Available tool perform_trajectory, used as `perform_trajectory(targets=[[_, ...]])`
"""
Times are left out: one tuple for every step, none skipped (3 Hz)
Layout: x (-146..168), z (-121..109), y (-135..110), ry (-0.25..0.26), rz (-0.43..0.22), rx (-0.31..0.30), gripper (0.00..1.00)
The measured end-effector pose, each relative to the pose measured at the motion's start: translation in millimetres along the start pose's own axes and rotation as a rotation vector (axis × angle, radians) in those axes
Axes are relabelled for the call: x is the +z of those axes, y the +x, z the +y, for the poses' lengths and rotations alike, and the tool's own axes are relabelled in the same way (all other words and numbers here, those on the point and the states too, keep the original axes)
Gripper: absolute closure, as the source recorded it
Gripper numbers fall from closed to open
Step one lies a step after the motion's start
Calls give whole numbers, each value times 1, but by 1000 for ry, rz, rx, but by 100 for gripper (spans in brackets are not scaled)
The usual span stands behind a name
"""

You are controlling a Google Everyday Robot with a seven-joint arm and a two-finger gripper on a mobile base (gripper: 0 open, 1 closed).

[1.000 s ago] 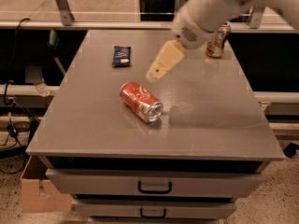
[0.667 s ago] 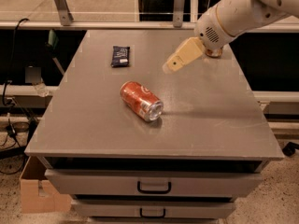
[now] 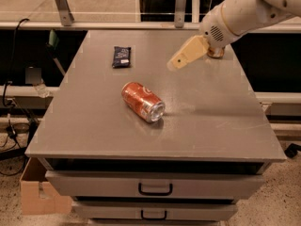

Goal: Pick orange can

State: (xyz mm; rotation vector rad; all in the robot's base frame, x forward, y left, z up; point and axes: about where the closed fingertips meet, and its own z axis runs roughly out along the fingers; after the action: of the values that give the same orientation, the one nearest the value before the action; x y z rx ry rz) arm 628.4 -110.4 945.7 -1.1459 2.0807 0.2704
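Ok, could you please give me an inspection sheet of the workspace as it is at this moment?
Surface: grey table top on a cabinet with drawers.
Job's things: orange can near the far right edge, mostly hidden behind the arm.
Clutter: red-orange can lying on its side near the middle; dark packet lying flat at the far left.
Grippers: gripper above the table, just left of the orange can, not around it.
Cables: black cables to the left of the table, none on the top.
Surroundings: cardboard box on the floor at the front left; metal rail behind the table.
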Motion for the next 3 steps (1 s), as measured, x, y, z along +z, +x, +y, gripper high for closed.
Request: perform_trajectory(targets=[[-1, -42, 6, 54, -78, 40, 0], [-4, -90, 15, 106, -143, 86, 0], [-7, -133, 21, 153, -190, 117, 0]])
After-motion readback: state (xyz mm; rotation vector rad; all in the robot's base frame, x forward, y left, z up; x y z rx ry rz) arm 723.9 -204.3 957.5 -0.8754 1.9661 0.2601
